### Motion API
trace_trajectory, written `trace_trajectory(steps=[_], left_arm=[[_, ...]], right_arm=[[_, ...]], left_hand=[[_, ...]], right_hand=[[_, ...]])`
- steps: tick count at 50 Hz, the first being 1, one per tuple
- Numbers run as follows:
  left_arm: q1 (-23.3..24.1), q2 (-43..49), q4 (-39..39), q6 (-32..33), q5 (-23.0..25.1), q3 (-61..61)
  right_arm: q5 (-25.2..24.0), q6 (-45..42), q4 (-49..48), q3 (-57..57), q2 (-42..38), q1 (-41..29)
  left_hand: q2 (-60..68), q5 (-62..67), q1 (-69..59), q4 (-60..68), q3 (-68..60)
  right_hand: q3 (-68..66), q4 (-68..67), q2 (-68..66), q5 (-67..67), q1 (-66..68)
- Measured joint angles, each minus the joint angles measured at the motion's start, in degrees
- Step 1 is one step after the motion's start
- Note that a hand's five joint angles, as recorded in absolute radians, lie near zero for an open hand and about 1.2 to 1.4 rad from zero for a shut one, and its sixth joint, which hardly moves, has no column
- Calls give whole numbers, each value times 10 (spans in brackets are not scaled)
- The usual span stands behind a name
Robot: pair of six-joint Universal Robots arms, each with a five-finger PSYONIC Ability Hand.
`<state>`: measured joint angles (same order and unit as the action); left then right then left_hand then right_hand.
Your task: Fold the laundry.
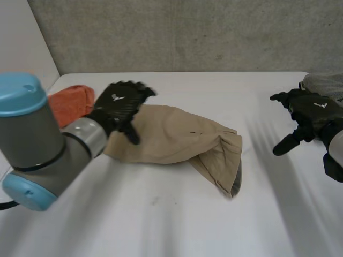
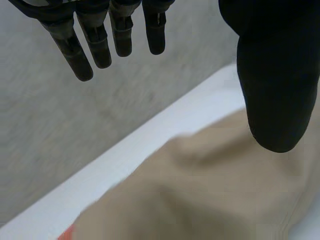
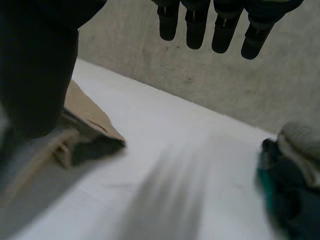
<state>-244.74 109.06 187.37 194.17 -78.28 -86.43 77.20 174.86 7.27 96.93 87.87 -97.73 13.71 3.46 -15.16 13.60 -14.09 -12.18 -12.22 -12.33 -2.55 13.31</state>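
Tan garment [image 1: 177, 134], one end behind left hand [image 1: 122, 101]

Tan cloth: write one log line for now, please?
tan cloth: on table | left hand: open, over its end | right hand: open, apart from it

The garment [image 1: 171, 136] is plain tan, the small cloth [image 1: 68, 103] orange. The worktop [image 1: 177, 219] is white, the left hand [image 1: 120, 104] and right hand [image 1: 310, 110] black.
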Motion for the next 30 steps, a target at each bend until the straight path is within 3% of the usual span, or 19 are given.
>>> trace_trajectory(steps=[6, 10, 17, 20, 21, 22, 23, 24, 27, 30], left_arm=[[-66, 48, 18, 59, 3, -30], [-95, 107, 36, 107, 15, -25], [-103, 195, 51, 151, 57, 22], [-99, 218, 54, 155, 64, 44], [-96, 229, 58, 156, 67, 58], [-93, 236, 62, 156, 67, 67], [-91, 239, 64, 156, 67, 71], [-89, 242, 69, 156, 66, 77], [-80, 231, 91, 153, 54, 84], [-74, 194, 106, 149, 40, 72]], right_arm=[[15, 68, 64, -60, -12, -73], [57, 72, 62, -97, -64, -149], [156, 57, 32, -164, -182, -240], [187, 48, 19, -185, -217, -258], [203, 41, 11, -196, -234, -265], [215, 33, 3, -203, -246, -269], [220, 30, 0, -206, -250, -271], [228, 20, -8, -211, -257, -272], [239, -17, -32, -215, -261, -272], [240, -52, -47, -214, -245, -269]], left_hand=[[-2, 0, 0, 0, 0], [-2, 0, 0, 0, 0], [1, 4, -1, 3, -2], [100, 104, -103, 102, -96], [142, 136, -141, 134, -136], [283, 269, -284, 270, -276], [308, 293, -309, 296, -300], [428, 424, -430, 429, -420], [541, 524, -495, 542, -529], [545, 524, -495, 549, -532]], right_hand=[[0, 0, 0, 0, 0], [0, 0, 0, 0, 0], [0, 0, 0, 0, 0], [0, 0, 0, 0, 0], [-47, -47, -47, -48, 44], [-138, -125, -138, -127, 135], [-221, -219, -224, -211, 221], [-282, -280, -299, -280, 295], [-525, -524, -537, -514, 502], [-549, -558, -551, -536, 507]])
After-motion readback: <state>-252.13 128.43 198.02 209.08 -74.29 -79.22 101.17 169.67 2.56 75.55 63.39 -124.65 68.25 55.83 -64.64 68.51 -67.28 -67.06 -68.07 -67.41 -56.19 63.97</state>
